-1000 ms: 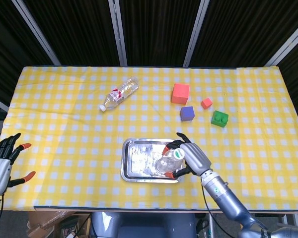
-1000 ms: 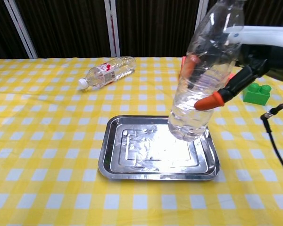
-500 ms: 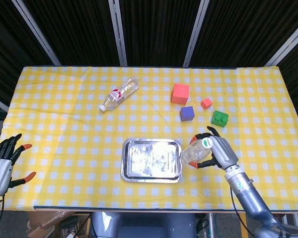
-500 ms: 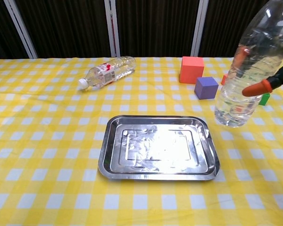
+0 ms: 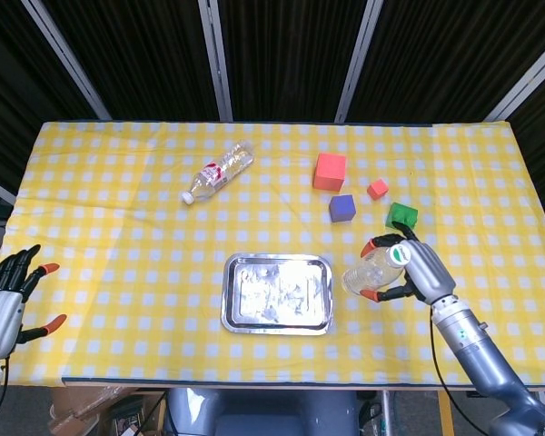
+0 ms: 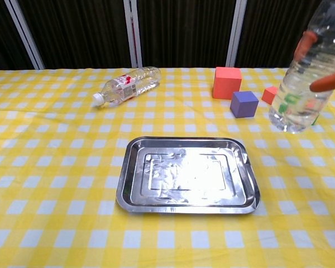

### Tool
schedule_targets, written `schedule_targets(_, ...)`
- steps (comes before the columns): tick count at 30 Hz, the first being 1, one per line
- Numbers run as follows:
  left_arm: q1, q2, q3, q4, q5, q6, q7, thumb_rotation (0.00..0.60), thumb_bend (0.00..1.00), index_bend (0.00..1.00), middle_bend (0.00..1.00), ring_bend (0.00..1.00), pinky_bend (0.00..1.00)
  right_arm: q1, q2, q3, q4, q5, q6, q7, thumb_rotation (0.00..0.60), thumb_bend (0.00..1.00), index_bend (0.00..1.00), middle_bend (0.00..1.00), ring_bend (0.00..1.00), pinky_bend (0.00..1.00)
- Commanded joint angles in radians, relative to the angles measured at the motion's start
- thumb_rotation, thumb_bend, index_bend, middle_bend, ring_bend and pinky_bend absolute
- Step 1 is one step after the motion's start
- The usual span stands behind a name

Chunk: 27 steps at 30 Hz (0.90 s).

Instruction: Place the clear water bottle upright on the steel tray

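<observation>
My right hand (image 5: 416,272) grips a clear water bottle (image 5: 373,271) with a white cap, holding it in the air to the right of the steel tray (image 5: 277,292). In the chest view that bottle (image 6: 304,78) hangs near the right edge, tilted, with orange fingertips (image 6: 327,81) around it; the steel tray (image 6: 187,175) lies bare below and to its left. A second clear bottle (image 5: 218,171) with a red label lies on its side at the back left. My left hand (image 5: 2,304) stays open off the table's left edge.
A red block (image 5: 329,170), a purple block (image 5: 342,208), a small red block (image 5: 377,189) and a green brick (image 5: 401,217) sit behind the held bottle. The yellow checked cloth (image 5: 118,254) covers the table.
My right hand has carried the bottle from above the tray's right part rightward, off the tray, toward the blocks. The left hand has not moved.
</observation>
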Motion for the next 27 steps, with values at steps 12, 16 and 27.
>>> schedule_targets(12, 0.005, 0.01, -0.001, -0.003, -0.002, 0.007, -0.013, 0.6, 0.19, 0.23, 0.0, 0.0, 0.0, 0.093, 0.359, 0.185, -0.298, 0.25, -0.004, -0.134, 0.6, 0.17, 0.67, 0.54, 0.3, 0.0)
schedule_targets(16, 0.006, 0.011, 0.001, -0.005, 0.003, 0.011, -0.012, 0.6, 0.18, 0.23, 0.0, 0.0, 0.0, 0.09, 0.325, 0.141, -0.264, 0.254, -0.036, -0.134, 0.6, 0.17, 0.67, 0.54, 0.3, 0.0)
schedule_targets(27, 0.008, 0.011, 0.0, -0.009, 0.004, 0.014, -0.007, 0.6, 0.18, 0.23, 0.0, 0.0, 0.0, 0.029, 0.026, -0.031, -0.045, 0.098, -0.095, -0.015, 0.6, 0.17, 0.67, 0.54, 0.3, 0.0)
